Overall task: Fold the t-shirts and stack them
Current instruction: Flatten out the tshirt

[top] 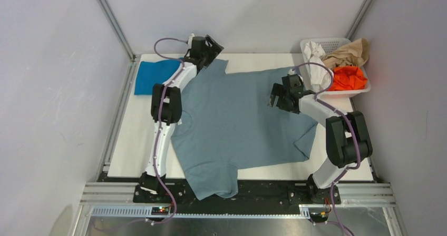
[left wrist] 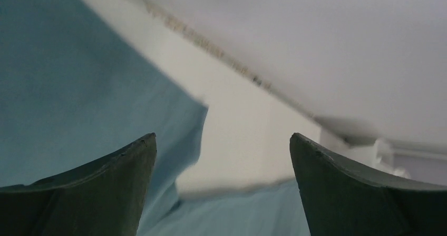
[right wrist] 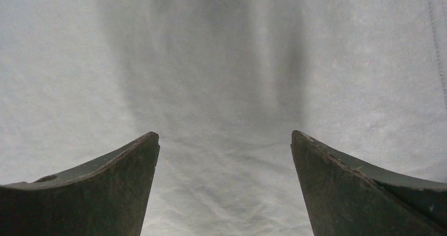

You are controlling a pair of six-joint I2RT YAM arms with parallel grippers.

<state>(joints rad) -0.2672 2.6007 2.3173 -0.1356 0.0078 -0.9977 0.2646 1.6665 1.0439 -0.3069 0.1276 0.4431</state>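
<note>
You are seeing two t-shirts on the table [top: 132,141]. The big grey-blue t-shirt [top: 237,120] is lying spread flat across the middle, and one part of it is hanging over the near edge at about 6 o'clock. The bright blue t-shirt [top: 153,77] is lying folded at 10 o'clock, in the far left corner, just beside the grey-blue one.

Your two hands are both released. The left hand [left wrist: 222,140] is hovering at about 11 o'clock, at the far edge of the grey-blue t-shirt; its fingers [left wrist: 126,165] are standing wide apart, with only cloth and bare table showing between them. The right hand [right wrist: 225,136] is hanging over the right part of the same shirt, at about 2 o'clock from the middle, also spread wide and grasping nothing.

One white basket [top: 327,39] is sitting at the far right corner. It is holding three bundles: one white cloth [top: 315,62], one tan cloth [top: 350,51], one orange cloth [top: 349,78].
</note>
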